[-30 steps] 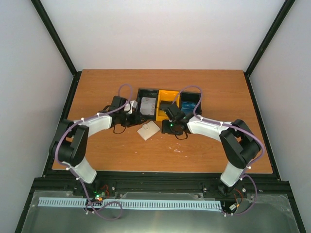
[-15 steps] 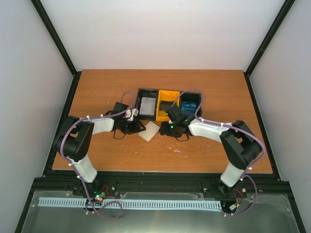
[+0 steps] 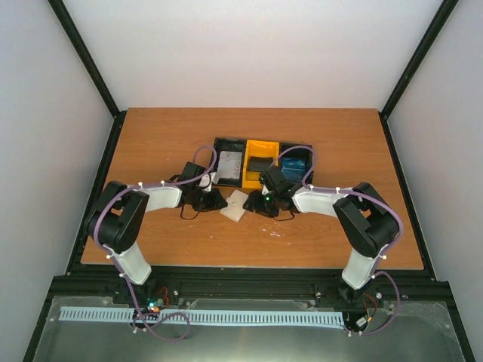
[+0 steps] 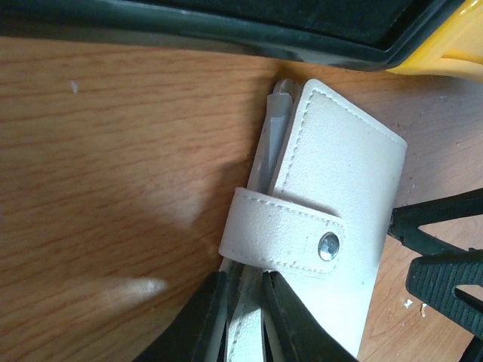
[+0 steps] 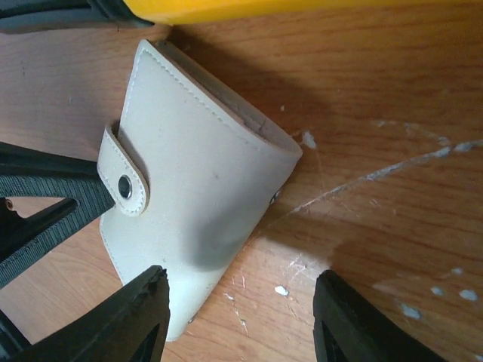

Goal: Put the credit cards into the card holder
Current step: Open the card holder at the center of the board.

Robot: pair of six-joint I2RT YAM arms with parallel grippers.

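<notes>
holder (image 3: 236,205) lies flat on the table (image 3: 151,143) just in front of the tray (image 3: 263,141), between the two grippers, its strap (image 4: 283,234) snapped shut. left gripper (image 4: 243,280) has its jaws narrowed to a slit over the holder's strap-side edge, apparently pinching it, likely to pin it down while the other arm works. right gripper (image 5: 240,283) stands wide apart at the opposite side, holding nothing, one finger by the holder's corner. cards (image 3: 230,162) lie in the tray's compartments, untouched; the strap probably has to come undone before any can go in.
</notes>
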